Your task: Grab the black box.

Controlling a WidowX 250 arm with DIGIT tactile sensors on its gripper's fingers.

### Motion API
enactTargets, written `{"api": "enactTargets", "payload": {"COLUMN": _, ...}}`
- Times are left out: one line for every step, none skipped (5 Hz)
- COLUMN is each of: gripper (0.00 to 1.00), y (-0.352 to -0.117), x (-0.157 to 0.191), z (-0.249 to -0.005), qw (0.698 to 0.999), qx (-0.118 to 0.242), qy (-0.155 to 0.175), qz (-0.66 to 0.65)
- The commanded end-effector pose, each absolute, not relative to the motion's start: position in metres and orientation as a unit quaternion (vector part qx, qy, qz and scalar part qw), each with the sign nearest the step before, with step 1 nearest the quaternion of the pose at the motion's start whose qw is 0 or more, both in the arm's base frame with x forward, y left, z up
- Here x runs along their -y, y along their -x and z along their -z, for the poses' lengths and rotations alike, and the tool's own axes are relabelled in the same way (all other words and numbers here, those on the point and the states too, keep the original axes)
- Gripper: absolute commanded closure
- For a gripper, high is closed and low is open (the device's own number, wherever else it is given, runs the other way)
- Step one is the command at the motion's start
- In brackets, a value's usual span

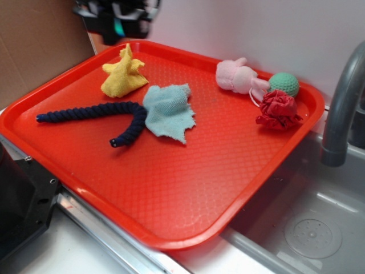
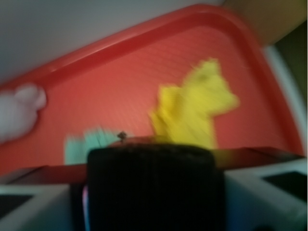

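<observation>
One small matte black rectangular box [image 2: 151, 190], looks pinched between pale blocky fingers [image 2: 264, 197], pretty blurry in wrist view. Hanging over far corner of red plastic tray [image 1: 171, 194], just above crumpled yellow cloth [image 1: 122, 74].

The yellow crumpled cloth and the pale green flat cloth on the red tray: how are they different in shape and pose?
1. The yellow crumpled cloth is bunched into a peaked heap; the pale green flat cloth lies spread out.
2. The yellow one covers less of the red plastic tray than the green one.
3. The green cloth touches the dark blue braided rope; the yellow cloth lies apart from it.

Both are small fabric pieces with ragged edges.
</observation>
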State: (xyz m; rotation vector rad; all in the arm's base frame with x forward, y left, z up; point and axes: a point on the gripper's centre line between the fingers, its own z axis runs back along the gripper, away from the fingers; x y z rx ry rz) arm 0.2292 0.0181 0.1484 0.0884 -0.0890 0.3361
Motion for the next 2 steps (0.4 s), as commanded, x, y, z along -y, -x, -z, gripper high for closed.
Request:
{"api": "enactTargets", "payload": {"gripper": 1.0, "y": -0.202, "x": -0.008, "z": -0.236, "qw": 0.989, "qx": 0.121, "qy": -0.046, "qz": -0.076}}
{"api": "enactTargets", "payload": {"gripper": 1.0, "y": -0.214, "x": -0.002, "z": -0.223, "qw": 0.99, "qx": 0.107, "qy": -0.065, "qz": -0.069}}
